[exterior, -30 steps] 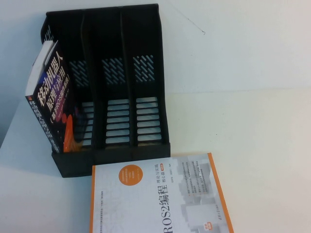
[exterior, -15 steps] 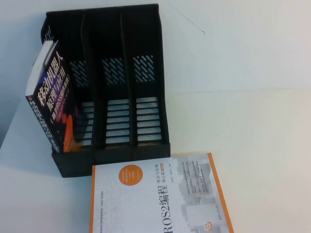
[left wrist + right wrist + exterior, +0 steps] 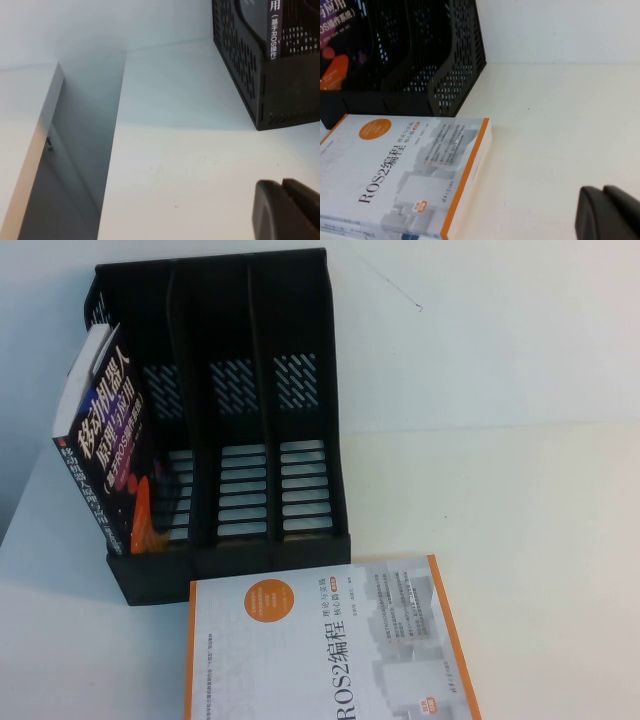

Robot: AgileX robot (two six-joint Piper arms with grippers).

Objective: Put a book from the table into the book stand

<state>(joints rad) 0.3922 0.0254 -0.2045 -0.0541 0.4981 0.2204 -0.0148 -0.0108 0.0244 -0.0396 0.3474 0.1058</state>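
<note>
The black book (image 3: 108,455) with orange and purple shapes and a white Chinese title stands upright in the leftmost slot of the black book stand (image 3: 240,410) on the white table (image 3: 520,520). A strip of its cover shows in the left wrist view (image 3: 274,27) and in the right wrist view (image 3: 337,35). Neither arm shows in the high view. My left gripper (image 3: 284,186) is shut and empty, low over bare table left of the stand (image 3: 260,65). My right gripper (image 3: 604,192) is shut and empty, over bare table right of the stand (image 3: 445,55).
A white book with an orange border (image 3: 320,650) lies flat in front of the stand and also shows in the right wrist view (image 3: 405,175). The table's left edge (image 3: 112,165) drops to a lower grey surface. A white wall stands behind.
</note>
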